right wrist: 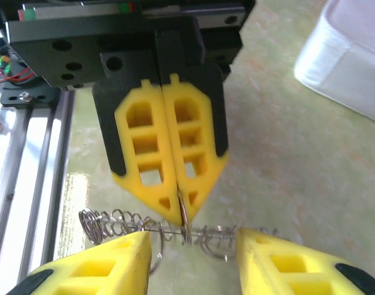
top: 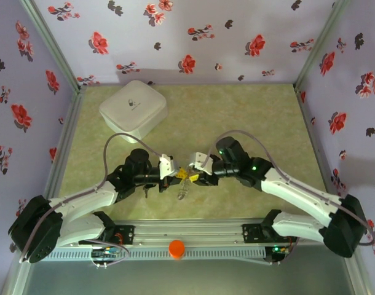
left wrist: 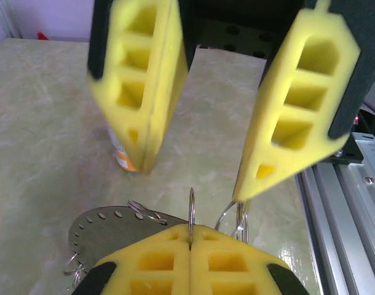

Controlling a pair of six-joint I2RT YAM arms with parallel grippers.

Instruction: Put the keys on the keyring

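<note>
Keyring (left wrist: 191, 212) sits edge-on, plane running 12–6, pinched between the pressed-together pads of the left gripper (right wrist: 177, 209). The right gripper (right wrist: 193, 239) has its fingers spread, with the ring at 12 o'clock from their gap. Right arm likely feeds; the keys cannot be made out.

Three walls papered in pale lilac with red and dark flowers close the space in: the back wall (top: 187, 37) at 12 o'clock, the left wall (top: 21, 92) at 9 and the right wall (top: 353, 92) at 3, joined by grey metal corner posts (top: 52, 46) at 11 and 1. The tabletop (top: 236, 117) is a pale green, marbled sheet, shadowed in a narrow band under the back wall. At 6 o'clock an aluminium rail (top: 193, 236) runs along its near edge, and soft, even light leaves a glossy sheen beside it.
</note>
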